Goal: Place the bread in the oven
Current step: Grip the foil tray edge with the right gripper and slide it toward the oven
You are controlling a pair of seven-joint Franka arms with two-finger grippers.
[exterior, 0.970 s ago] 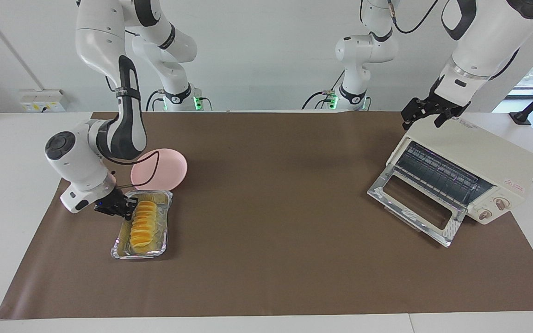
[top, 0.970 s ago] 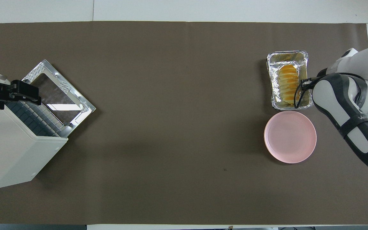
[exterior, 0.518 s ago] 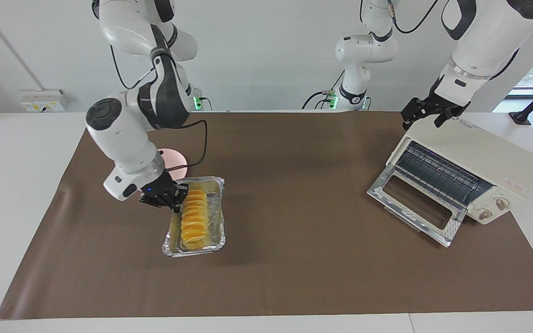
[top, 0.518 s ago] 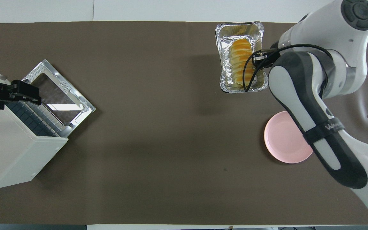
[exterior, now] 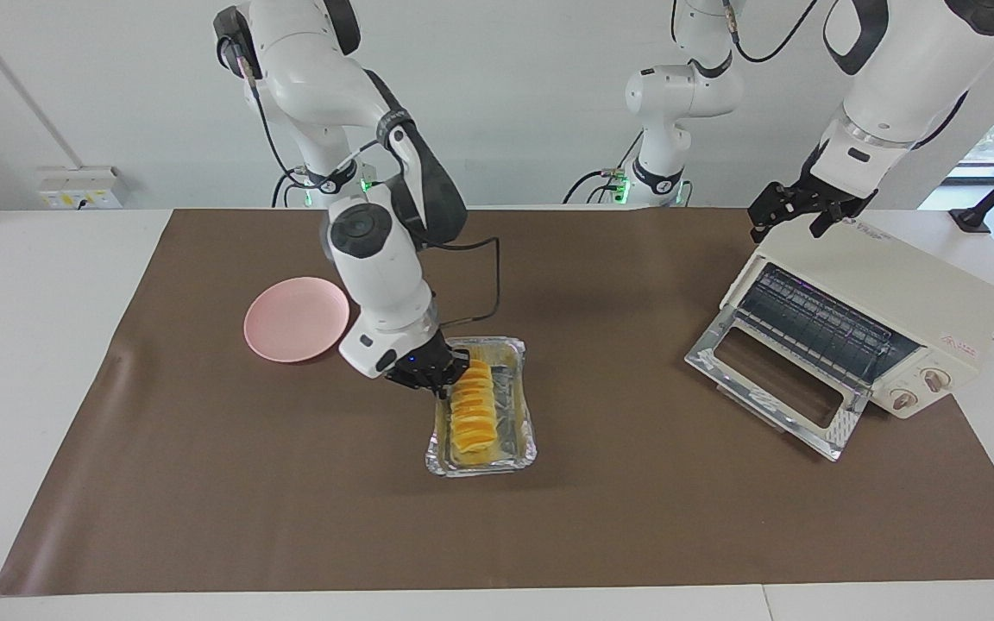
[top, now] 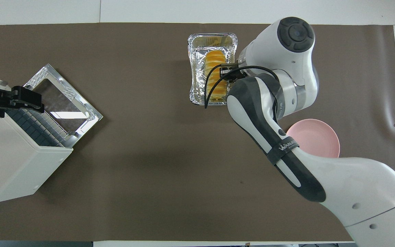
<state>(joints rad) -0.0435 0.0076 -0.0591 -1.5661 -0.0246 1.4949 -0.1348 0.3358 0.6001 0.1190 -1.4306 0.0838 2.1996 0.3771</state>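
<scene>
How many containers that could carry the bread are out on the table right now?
2. The foil tray, with the bread in it, is held by the right hand mid-table; the pink plate lies toward the right arm's end. None seem hidden.

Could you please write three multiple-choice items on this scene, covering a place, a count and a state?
1. Where is the bread?
A. in the foil tray
B. on the pink plate
C. inside the oven

2. How many knobs show on the oven's front?
A. one
B. two
C. four

3. How is the oven door?
A. shut
B. dropped open
C. missing

Answers: 1 A, the loaf lies between the tray's foil walls, carried at the right gripper. 2 B, two knobs sit beside the opening. 3 B, the glass door hangs down, showing the rack; the left gripper waits over the oven's top.
</scene>
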